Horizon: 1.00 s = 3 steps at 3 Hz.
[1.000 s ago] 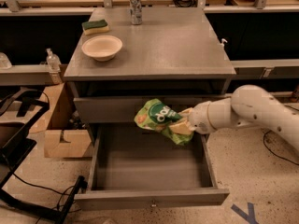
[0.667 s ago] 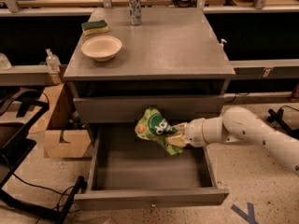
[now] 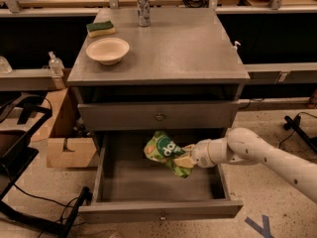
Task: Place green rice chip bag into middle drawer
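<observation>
The green rice chip bag (image 3: pixel 164 151) is crumpled bright green foil with white lettering. My gripper (image 3: pixel 185 158) is shut on its right end, reaching in from the right on a white arm. It holds the bag inside the pulled-out middle drawer (image 3: pixel 158 209), low over the drawer floor near the back centre. I cannot tell whether the bag touches the floor. The drawer's knob (image 3: pixel 162 215) shows on its front panel.
The closed knobbed drawer (image 3: pixel 159 116) sits just above the bag. On the cabinet top (image 3: pixel 188 48) are a white bowl (image 3: pixel 107 50), a green-and-yellow sponge (image 3: pixel 100 29) and a can (image 3: pixel 143 9). A cardboard box (image 3: pixel 67 143) and a dark stand (image 3: pixel 29 182) stand left.
My gripper has carried the bag down from in front of the upper drawer into the open drawer, and the arm has dropped lower.
</observation>
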Each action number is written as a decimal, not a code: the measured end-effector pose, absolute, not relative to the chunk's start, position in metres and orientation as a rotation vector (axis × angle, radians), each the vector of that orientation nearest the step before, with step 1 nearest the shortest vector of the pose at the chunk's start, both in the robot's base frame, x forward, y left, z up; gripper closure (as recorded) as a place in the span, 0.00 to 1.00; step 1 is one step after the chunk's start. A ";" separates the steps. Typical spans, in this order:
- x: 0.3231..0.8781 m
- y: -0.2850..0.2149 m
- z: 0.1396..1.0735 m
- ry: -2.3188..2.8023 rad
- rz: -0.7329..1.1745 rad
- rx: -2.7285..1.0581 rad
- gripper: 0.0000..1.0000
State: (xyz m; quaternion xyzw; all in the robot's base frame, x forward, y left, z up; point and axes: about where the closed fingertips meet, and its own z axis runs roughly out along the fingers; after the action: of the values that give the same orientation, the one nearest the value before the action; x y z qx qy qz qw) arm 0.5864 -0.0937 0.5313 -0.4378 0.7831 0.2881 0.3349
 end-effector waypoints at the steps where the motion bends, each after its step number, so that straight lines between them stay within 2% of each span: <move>1: 0.580 -0.095 0.501 2.122 0.728 -1.186 0.90; 2: 0.579 -0.094 0.496 2.135 0.728 -1.194 0.75; 3: 0.578 -0.091 0.494 2.135 0.732 -1.198 0.52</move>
State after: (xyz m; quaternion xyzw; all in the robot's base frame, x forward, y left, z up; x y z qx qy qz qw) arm 0.5780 -0.0914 0.4944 -0.4487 0.7999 0.2744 0.2891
